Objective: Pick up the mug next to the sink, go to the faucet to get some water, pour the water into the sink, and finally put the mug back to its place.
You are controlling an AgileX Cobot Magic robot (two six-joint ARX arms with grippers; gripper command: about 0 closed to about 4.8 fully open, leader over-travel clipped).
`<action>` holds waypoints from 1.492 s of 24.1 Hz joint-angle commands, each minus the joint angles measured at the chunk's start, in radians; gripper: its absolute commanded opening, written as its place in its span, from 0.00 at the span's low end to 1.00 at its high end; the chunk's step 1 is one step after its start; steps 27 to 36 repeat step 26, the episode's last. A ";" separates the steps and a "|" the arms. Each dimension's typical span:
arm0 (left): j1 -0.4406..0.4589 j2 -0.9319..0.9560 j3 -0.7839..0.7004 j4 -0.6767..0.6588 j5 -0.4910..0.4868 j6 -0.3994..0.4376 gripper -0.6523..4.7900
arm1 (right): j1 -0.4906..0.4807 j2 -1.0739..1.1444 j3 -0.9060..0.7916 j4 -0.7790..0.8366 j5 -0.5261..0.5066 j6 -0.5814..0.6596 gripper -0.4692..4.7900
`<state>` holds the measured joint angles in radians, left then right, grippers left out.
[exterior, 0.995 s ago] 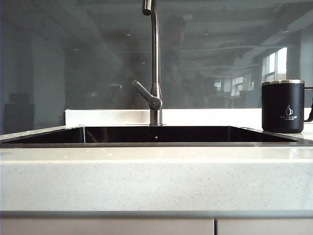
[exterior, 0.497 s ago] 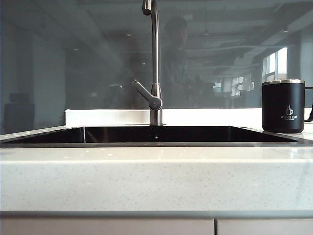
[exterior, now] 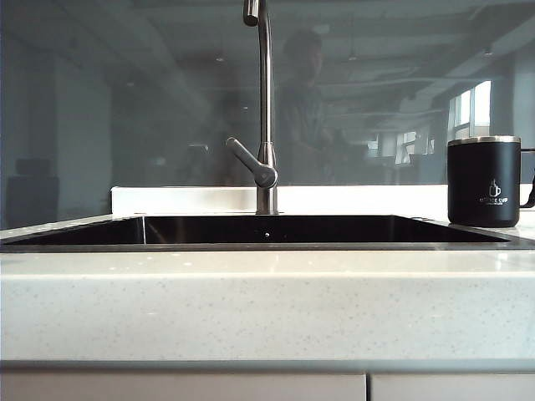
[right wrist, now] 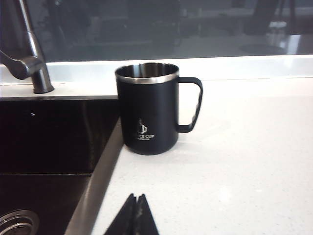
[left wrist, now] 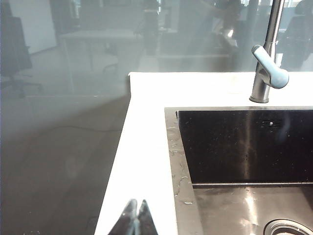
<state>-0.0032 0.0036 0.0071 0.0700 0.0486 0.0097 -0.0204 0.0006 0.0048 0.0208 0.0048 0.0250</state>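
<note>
mug (right wrist: 147, 115) stands on counter (right wrist: 244, 166) right by sink (right wrist: 54, 142) edge. right tool (right wrist: 135, 215) near mug, shut, empty. left tool (left wrist: 135, 220) at sink's other side, shut, empty.

The speckled white stone tabletop (exterior: 267, 305) carries the recessed sink (exterior: 267, 245), set into it with a thin steel rim. The faucet (exterior: 266, 125) rises from the tabletop behind the sink. The mug (right wrist: 148, 108) stands upright on the tabletop, just beside the sink's edge, handle turned away from the basin.
</note>
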 commanded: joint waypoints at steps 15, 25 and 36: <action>0.002 0.000 0.003 0.013 -0.001 0.001 0.12 | -0.023 -0.002 -0.003 0.019 0.000 -0.006 0.08; 0.002 0.000 0.003 0.013 -0.001 0.001 0.12 | -0.023 -0.002 -0.003 0.019 0.000 -0.006 0.08; 0.002 0.000 0.003 0.013 -0.001 0.001 0.12 | -0.023 -0.002 -0.003 0.019 0.000 -0.006 0.08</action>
